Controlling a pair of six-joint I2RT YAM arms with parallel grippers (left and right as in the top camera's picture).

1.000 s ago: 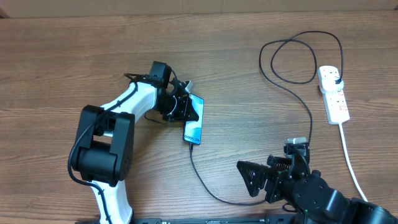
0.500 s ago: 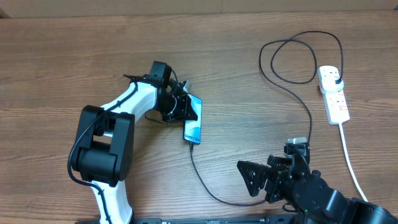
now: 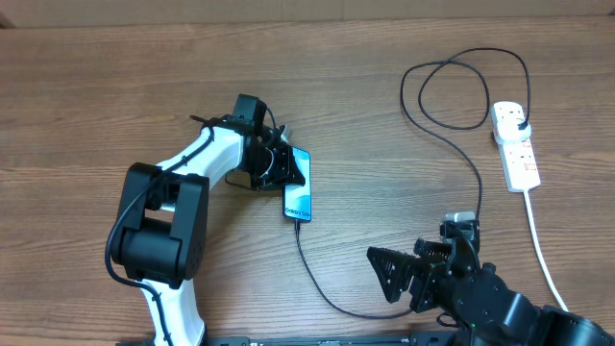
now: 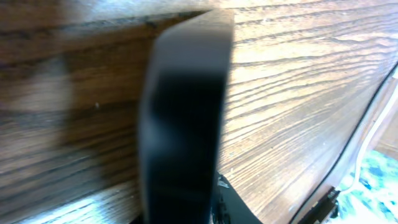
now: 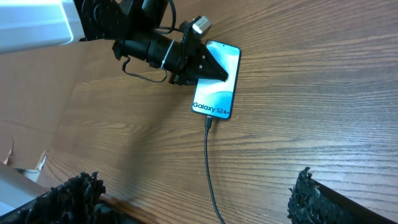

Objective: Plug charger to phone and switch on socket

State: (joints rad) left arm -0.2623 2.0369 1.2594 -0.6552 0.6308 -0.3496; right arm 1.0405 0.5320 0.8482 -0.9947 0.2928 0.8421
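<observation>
Left gripper (image 5: 217, 74) is reaching in from the left and lying low over the upper left part of the phone (image 5: 217, 96), its dark fingers narrowing to a wedge above the screen. Whether those fingers are pressing together, standing slightly apart or pinching the phone's edge, I cannot tell. The left wrist view is giving only one blurred black finger (image 4: 180, 124) close to the lens, with wood grain behind it.

The phone is lying flat on the wooden worktop (image 3: 96, 96), screen up and glowing light blue, left of the middle of the scene. Its lettering is showing near the lower edge. The charger (image 5: 206, 155) is sitting with its small connector tip in the phone's bottom edge. From there the thin black cable is running down toward the near edge of the worktop, curving right and passing by the right arm. It is then climbing and looping once at the far right, and ending in a black plug seated in the top end of the socket (image 3: 517, 149).

The socket is resting at the far right of the worktop, well apart from the phone, with red markings showing on its white face. Its thick white cord (image 3: 540, 240) is trailing toward the near edge. The position of its switch is too small to read.

The right gripper (image 3: 382, 276) is hovering near the front edge with its fingers spread wide and nothing between them, pointing toward the phone but well apart from it.
</observation>
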